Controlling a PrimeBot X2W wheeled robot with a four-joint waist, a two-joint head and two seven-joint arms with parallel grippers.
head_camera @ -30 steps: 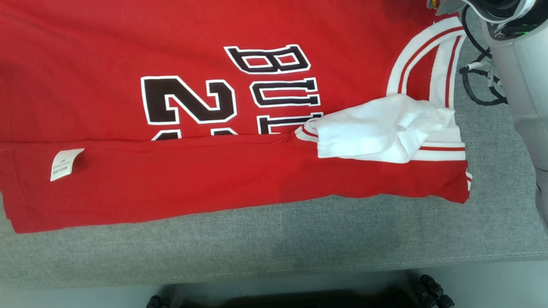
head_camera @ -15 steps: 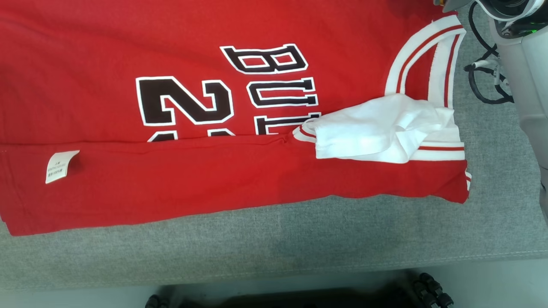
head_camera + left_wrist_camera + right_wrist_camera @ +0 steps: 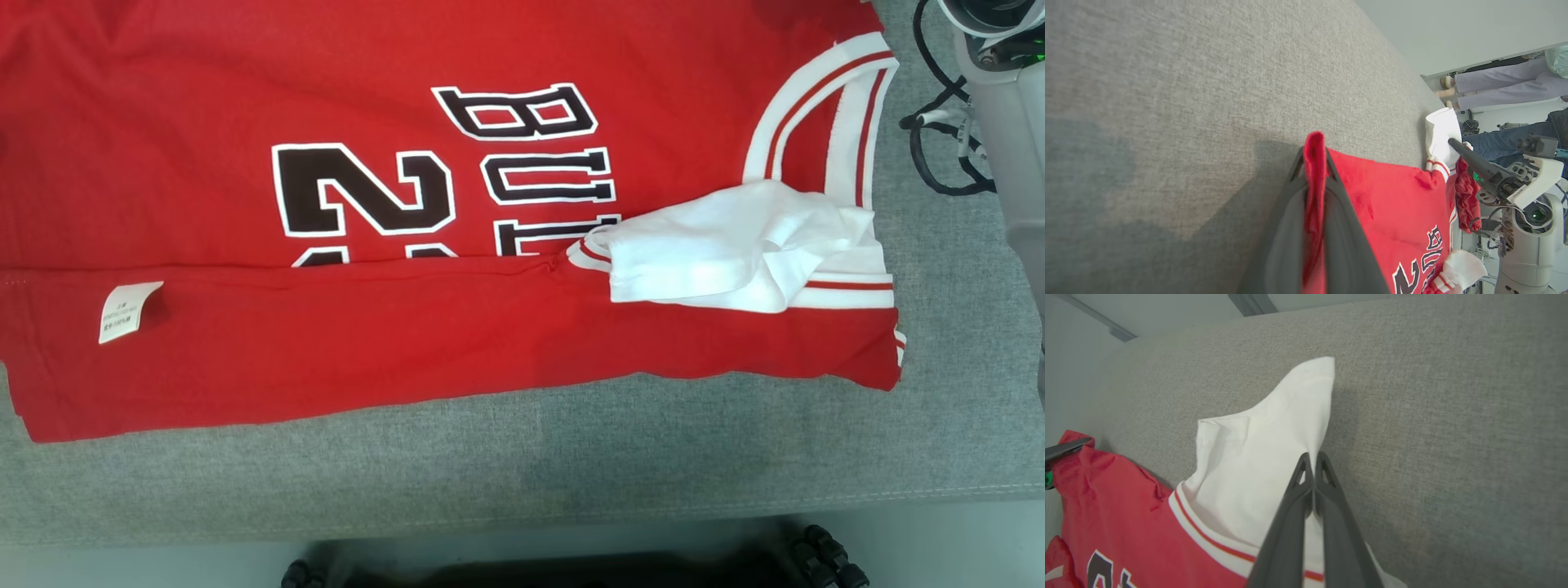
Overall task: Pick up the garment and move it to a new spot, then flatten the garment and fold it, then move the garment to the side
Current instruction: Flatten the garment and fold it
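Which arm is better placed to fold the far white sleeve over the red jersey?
Right: the right claw is shut on that white sleeve, whereas the left claw pinches the red edge, apart from it.

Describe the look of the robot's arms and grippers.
The left gripper and right gripper each have two long, dark grey, tapering fingers. The right forearm is pale grey, with black cables looping beside it.

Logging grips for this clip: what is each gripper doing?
Left gripper: shut on the garment, red edge.
Right gripper: shut on the garment's white sleeve.
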